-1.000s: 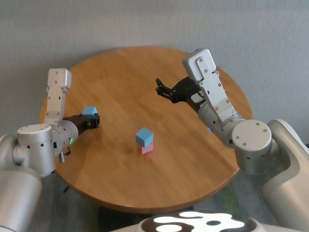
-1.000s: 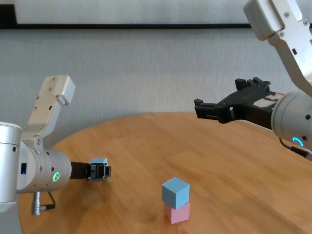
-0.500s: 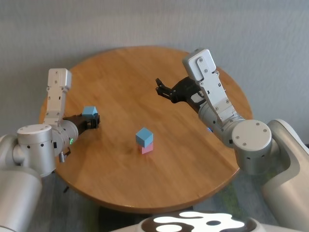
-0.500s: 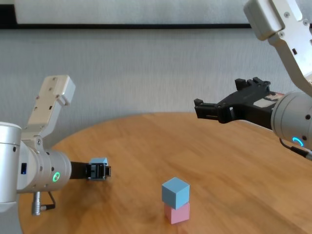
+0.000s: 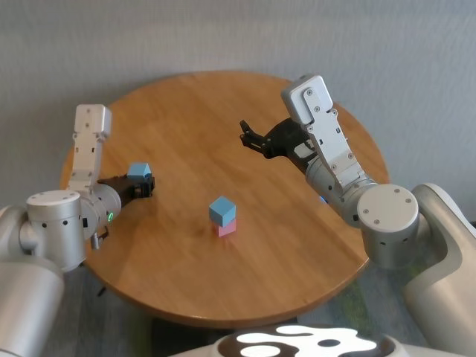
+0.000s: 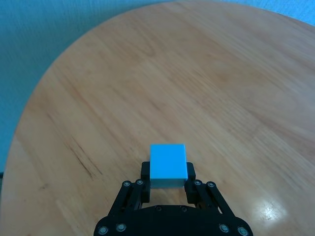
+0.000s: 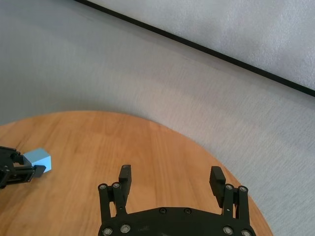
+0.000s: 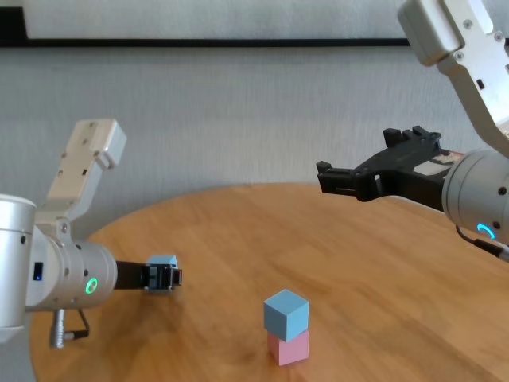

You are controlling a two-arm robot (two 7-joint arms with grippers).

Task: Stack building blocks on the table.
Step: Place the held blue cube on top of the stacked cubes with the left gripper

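Head view: left gripper (image 5: 146, 186) clamping blue cube (image 5: 137, 171)

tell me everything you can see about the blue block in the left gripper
The light blue block is a small plain matte cube with clean edges and no markings. It sits clamped between the two black fingers of the left gripper, which press on opposite side faces, leaving its top face bare. It is on the robot's left part of the wood-grain table, well apart from the blue-on-pink stack. Whether it touches the tabletop or is just lifted cannot be told.
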